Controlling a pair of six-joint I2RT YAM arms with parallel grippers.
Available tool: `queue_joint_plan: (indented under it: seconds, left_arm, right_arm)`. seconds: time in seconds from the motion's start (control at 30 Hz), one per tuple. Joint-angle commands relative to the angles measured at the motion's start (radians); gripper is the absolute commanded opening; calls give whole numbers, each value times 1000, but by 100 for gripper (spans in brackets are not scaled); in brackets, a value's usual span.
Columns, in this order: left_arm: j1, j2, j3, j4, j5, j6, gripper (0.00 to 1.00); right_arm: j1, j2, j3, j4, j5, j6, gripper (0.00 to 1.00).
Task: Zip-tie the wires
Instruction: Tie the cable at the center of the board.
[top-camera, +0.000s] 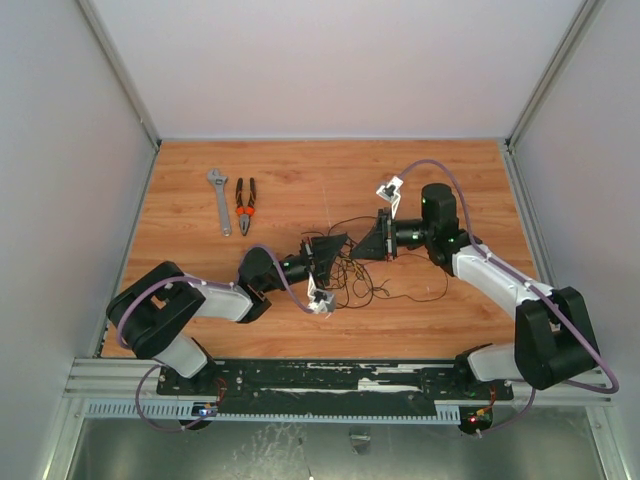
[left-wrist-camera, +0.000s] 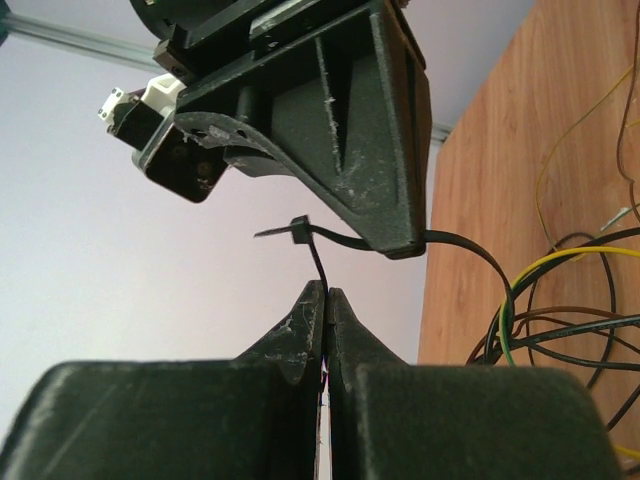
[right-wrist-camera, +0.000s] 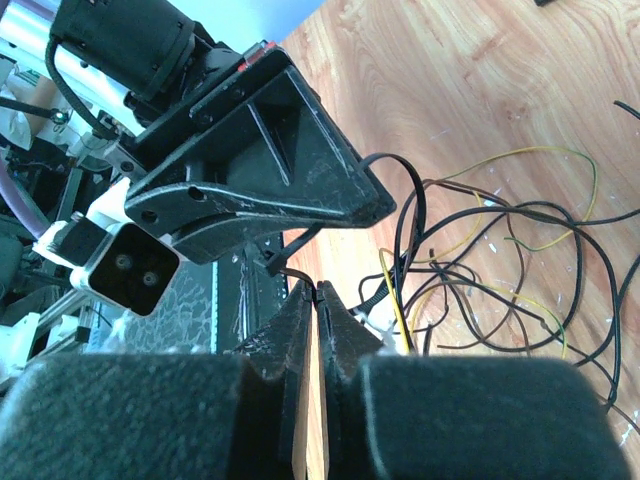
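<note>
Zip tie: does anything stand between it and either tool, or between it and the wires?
Nothing visible. The left tool and the right tool are each shut on the zip tie, whose strap curves down among the wires.

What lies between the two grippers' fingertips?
A short stretch of the zip tie, head included, joins the left gripper and the right gripper; seen in the left wrist view.

In your left wrist view, the zip tie (left-wrist-camera: 298, 231) ducks behind the right end effector (left-wrist-camera: 402, 248) for a stretch. The wires (left-wrist-camera: 510, 340) run off the right edge. From the top camera the tie's too thin to pick out. You can't tell how many strands its loop goes round.
</note>
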Motion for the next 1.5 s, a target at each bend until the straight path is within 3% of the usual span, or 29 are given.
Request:
queue_joint_plan:
  seconds: [0.0, 0.47, 0.87, 1.07, 1.47]
  left_arm:
    - [-10, -16, 6, 61, 40, -32, 0]
    - [-9, -17, 18, 1, 34, -9, 0]
    - [-6, -11, 9, 1, -13, -103, 0]
    - [-1, 23, -30, 74, -24, -148, 0]
    - [-1, 207, -121, 422, -38, -242, 0]
  right_arm:
    - [-5, -30, -21, 4, 35, -38, 3]
    - [-4, -26, 20, -18, 32, -63, 8]
    - [-4, -35, -12, 6, 41, -63, 10]
    - [-4, -21, -21, 15, 47, -68, 12]
    - [7, 26, -74, 56, 50, -72, 12]
